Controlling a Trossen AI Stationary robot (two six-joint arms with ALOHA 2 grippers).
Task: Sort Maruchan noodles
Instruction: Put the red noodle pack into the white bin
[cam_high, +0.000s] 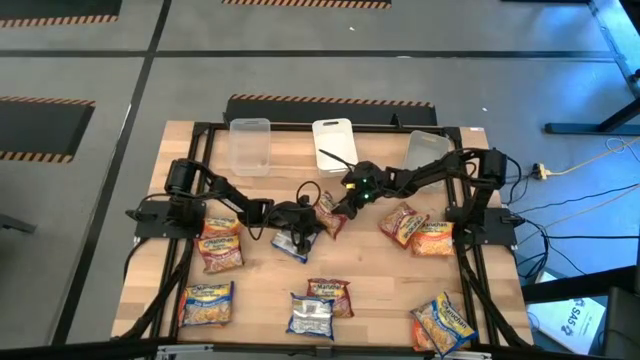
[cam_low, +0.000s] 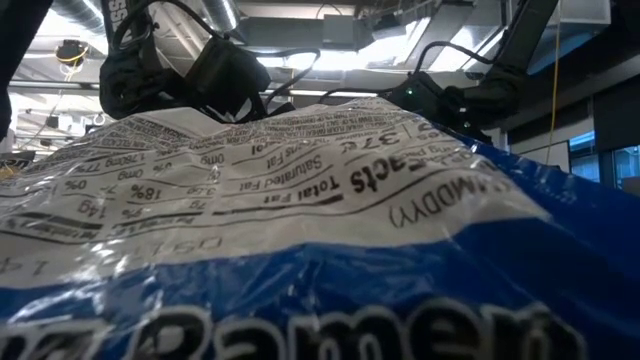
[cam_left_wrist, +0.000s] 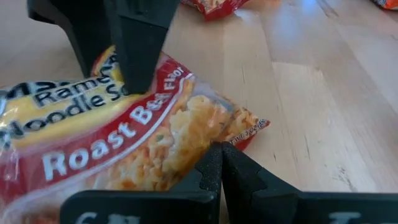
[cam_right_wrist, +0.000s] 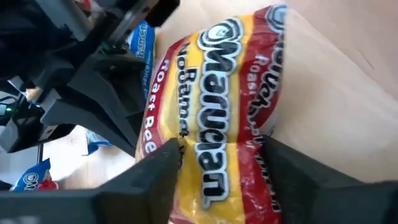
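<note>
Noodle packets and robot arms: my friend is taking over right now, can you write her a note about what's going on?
Left gripper: shut, at table centre, touching the red Roast Beef packet.
Right gripper: fingers on either side of that same packet, closing on it at table centre.
Other packets lie scattered across the wooden table: red, orange and blue kinds, mixed.
Two clear bins and a white one stand along the far edge; they look empty.
Done: nothing sorted yet, as far as can be seen.
Left: bin this packet, then all the rest by kind.

Bright even light; glare on blue ramen packet (cam_low: 300, 200), blurred close-up.
</note>
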